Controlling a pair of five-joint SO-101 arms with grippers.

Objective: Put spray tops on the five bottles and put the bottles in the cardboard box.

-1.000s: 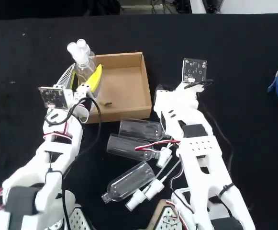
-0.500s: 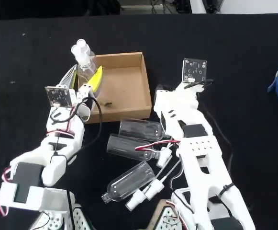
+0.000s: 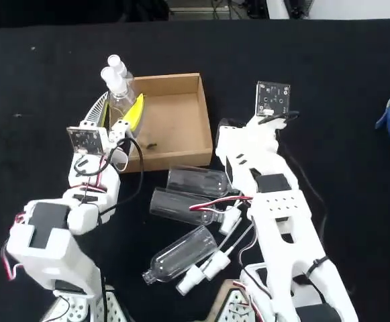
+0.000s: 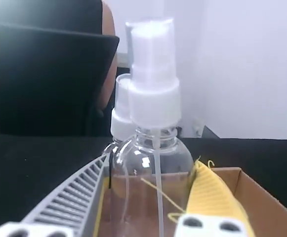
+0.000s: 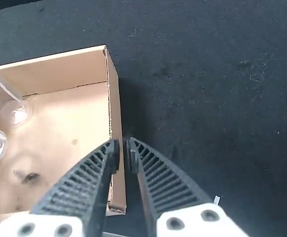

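Black cloth covers the table (image 3: 329,80). The left gripper (image 3: 122,102) is clamped around the belly of an upright clear plastic bottle with a white spray top (image 4: 155,163), at a corner of the open brown cardboard box (image 3: 174,127). A second capped bottle (image 4: 121,121) stands just beyond it. The right gripper (image 5: 122,150), nearly closed and empty, hangs above a box side wall. Three uncapped clear bottles (image 3: 181,204) lie between the two arms. The held bottle is probably light, slick and easily dented, so grip the belly rather than the top.
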